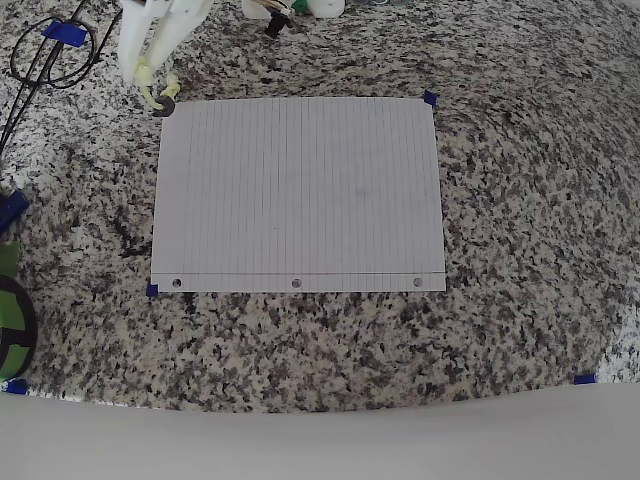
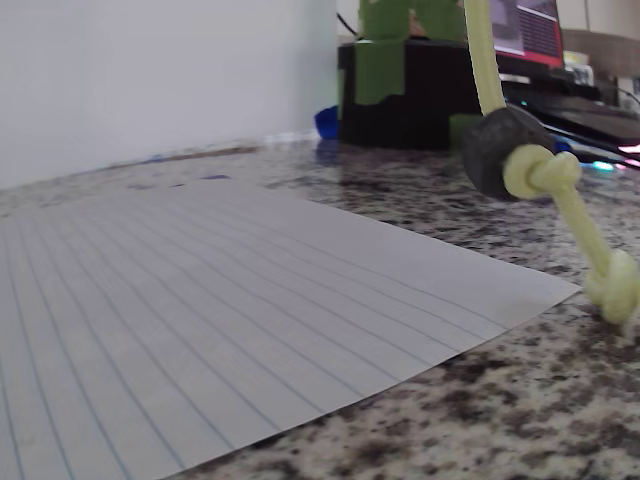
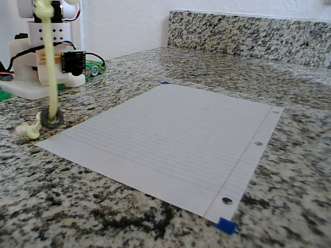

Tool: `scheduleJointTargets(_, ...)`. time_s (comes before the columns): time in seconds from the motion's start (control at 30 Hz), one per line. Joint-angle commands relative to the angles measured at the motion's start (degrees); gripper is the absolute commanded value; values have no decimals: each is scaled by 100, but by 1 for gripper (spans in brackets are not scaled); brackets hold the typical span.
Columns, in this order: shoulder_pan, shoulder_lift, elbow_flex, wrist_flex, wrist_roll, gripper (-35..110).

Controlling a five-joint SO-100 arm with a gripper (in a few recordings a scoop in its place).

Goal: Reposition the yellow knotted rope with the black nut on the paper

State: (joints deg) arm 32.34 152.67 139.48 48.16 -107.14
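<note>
Nearest us in the fixed view lies the paper (image 3: 170,139), flat on the speckled granite counter (image 3: 289,170), with a scrap of blue tape (image 3: 225,225) at its near corner and three punched holes along the right edge – we can read no writing on the sheet, only its ruled lines. From overhead the same paper (image 1: 298,195) fills the middle of the counter, holes along the bottom edge. Beyond its far left corner in the fixed view hangs the yellow knotted rope (image 3: 47,62), running straight down through the black nut (image 3: 51,120), which sits right at the counter just off the paper's edge; the rope's lower knot lies on the granite beside it. In the wrist view the rope (image 2: 585,230) and the nut (image 2: 495,150) sit just past the paper's corner. The gripper (image 1: 148,55) holds the rope's upper part from above – its white fingers are pinched on the cord. Behind stands the arm's white base (image 3: 41,72).
</note>
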Motion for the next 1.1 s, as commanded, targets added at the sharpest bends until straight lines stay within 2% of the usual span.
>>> scheduleJointTargets(0.0,0,123,-290,-26,-308,0)
scheduleJointTargets(0.1,18,264,-615,62,-483,0)
scheduleJointTargets(0.3,-202,729,-677,-492,-466,0)
scheduleJointTargets(0.63,-299,316,-598,-132,-439,0)
scheduleJointTargets(1.07,-606,536,26,-413,-431,0)
